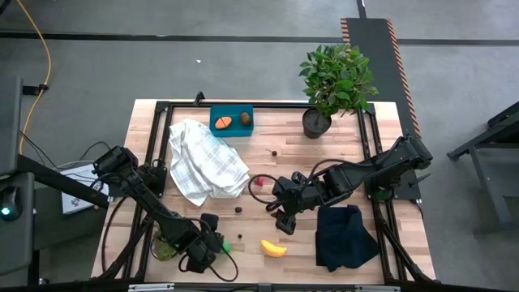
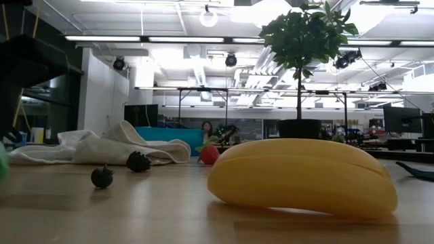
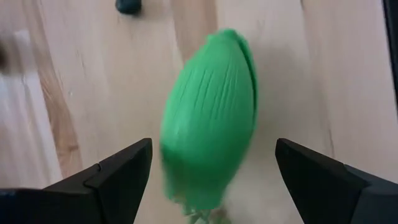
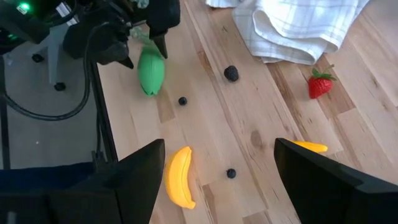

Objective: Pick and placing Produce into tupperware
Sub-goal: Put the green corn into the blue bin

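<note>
The slatted pale-wood worktop [image 1: 340,146] carries a rumpled white checked cloth [image 1: 204,161] and the teal tupperware [image 1: 231,121] — carrot and kiwi already inside. The left gripper [image 3: 208,177] reaches low, fingers spread around a ribbed green oval [image 3: 208,149]. The right gripper [image 4: 217,180] hangs open above the smooth yellow banana [image 4: 179,177].

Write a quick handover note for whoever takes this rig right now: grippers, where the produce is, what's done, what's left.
Left gripper: open, straddling the green oval near the table's front-left.
Right gripper: open, empty, mid-table above the banana.
Done: carrot and kiwi lie in the tupperware at the back.
Left: green oval, banana, strawberry beside the checked cloth, and dark berries loose on the wood.
</note>
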Controlling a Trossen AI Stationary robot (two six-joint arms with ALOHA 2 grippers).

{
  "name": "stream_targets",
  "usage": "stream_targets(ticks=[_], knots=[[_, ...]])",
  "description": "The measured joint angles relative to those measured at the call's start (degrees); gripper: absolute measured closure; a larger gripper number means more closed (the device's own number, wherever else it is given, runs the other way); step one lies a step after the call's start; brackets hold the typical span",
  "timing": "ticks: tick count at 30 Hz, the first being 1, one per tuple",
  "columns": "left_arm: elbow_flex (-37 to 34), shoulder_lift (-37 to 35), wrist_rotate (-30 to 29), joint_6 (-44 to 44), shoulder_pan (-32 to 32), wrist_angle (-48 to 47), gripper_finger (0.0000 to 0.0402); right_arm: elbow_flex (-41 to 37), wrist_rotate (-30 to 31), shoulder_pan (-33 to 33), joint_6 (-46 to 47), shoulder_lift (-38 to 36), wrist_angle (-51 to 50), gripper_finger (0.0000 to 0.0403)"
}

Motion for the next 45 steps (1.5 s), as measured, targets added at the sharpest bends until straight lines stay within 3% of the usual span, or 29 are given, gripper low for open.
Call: stream_targets(ticks=[24, 45], knots=[[0.0, 0.0, -2.1, 9.6, 0.0, 4.1, 0.0071, 0.0, 0.8, -0.2, 0.2, 0.0, 1.1, 0.011], [0.0, 1.8, 0.5, 16.3, 1.9, 3.9, 0.0071, 0.0, 1.5, -0.2, 0.2, 0.0, 1.5, 0.011]])
